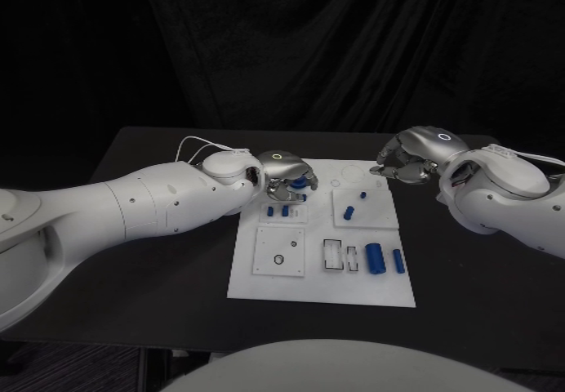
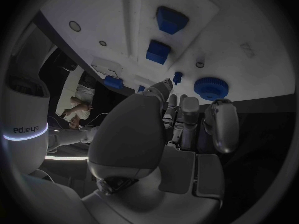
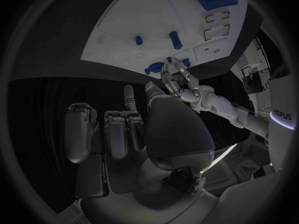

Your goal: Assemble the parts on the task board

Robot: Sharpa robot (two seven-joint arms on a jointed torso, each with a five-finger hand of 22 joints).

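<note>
Near edge of the task board [image 1: 265, 286]: two blue cylinders [image 1: 375, 257] lie beside empty rectangular slots [image 1: 333, 255]. Farther back, left hand [image 1: 286, 178] hovers over a blue gear [image 2: 211, 87], fingers curled, grip unclear. Right hand [image 1: 404, 161] hangs over the surface [image 1: 153, 163] off the far corner, fingers curled, empty.

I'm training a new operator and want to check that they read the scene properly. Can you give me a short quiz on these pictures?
1. True or false: the right robot hand holds a blue part.
2. Which robot hand has its fingertips by the round blue gear? A) left robot hand B) right robot hand C) both
3. What lies at the near right of the task board, beside the rectangular slots?

Key: 1 false, it holds nothing. 2 A. 3 two blue cylinders, side by side.
</note>
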